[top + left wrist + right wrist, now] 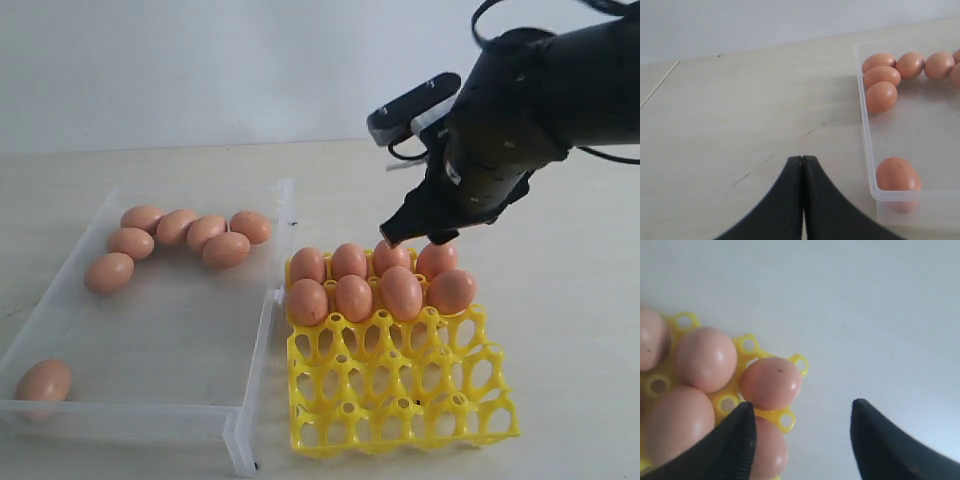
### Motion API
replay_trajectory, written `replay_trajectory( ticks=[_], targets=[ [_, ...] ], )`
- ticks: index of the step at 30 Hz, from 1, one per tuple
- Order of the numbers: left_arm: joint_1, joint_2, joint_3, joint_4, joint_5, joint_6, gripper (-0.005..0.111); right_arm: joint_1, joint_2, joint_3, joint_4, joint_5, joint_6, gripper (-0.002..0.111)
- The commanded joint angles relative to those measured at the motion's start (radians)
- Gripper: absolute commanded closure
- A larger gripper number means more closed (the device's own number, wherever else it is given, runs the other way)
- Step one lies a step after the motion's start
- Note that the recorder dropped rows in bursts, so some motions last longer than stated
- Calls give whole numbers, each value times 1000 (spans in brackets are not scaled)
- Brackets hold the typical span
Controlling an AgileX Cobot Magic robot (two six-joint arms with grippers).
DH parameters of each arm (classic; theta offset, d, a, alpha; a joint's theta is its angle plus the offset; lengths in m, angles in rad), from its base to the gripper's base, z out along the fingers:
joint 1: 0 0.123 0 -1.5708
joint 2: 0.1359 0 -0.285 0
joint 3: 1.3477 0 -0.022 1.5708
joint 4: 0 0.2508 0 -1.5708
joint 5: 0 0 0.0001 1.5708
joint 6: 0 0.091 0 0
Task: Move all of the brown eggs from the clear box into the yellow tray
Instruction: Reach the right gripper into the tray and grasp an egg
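Likely fragile, brown eggs (205, 232) at eleven o'clock in the clear box (130, 418) want gentle mid-girth holds; right gripper (800, 412) jaws gape empty, left gripper (803, 161) jaws closed.

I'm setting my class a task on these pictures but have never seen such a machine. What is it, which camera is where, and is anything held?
A robot with two arms, each ending in a two-fingered gripper. The wide picture comes from a camera off the arms; the other two from wrist cameras. On the table stand a clear box holding loose brown eggs and a yellow tray with eight more in its cups. The right gripper hangs open above the tray's eggs, empty. The left gripper is shut on nothing, beside the box.
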Motion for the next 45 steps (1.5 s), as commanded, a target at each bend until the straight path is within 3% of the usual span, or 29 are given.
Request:
replay_trajectory(
  ticks=[1, 3, 7, 9, 12, 15, 19, 21, 27, 39, 45],
  targets=[
    [-8, -6, -4, -2, -9, -6, 107, 18, -97, -40, 77, -12, -31, 86],
    [-8, -6, -4, -2, -9, -6, 107, 38, -106, -62, 202, -72, -128, 107],
    [-8, -6, -4, -2, -9, -6, 107, 105, -39, -131, 551, -187, -567, 108],
    [-8, -6, -4, -2, -9, -6, 107, 126, 37, -206, 651, -202, -632, 108],
    [-8, -6, -4, -2, -9, -6, 107, 137, 182, -360, 632, -164, -630, 105],
    [-8, -6, -4, -2, -9, -6, 107, 154, 343, -554, 535, 46, -658, 87],
    [-8, -6, -4, -2, -9, -6, 107, 197, 502, -794, 441, 290, -698, 42],
    [-8, -6, -4, -2, -9, -6, 107, 213, 550, -858, 400, 314, -721, 32],
    [-8, -6, -4, -2, -9, -6, 107, 224, 603, -945, 344, 306, -721, 47],
    [-8, -6, -4, -2, -9, -6, 107, 209, 605, -944, 292, 289, -891, 47],
    [-8, -6, -4, -2, -9, -6, 107, 204, 634, -944, 521, 213, -1124, 47]
  ],
)
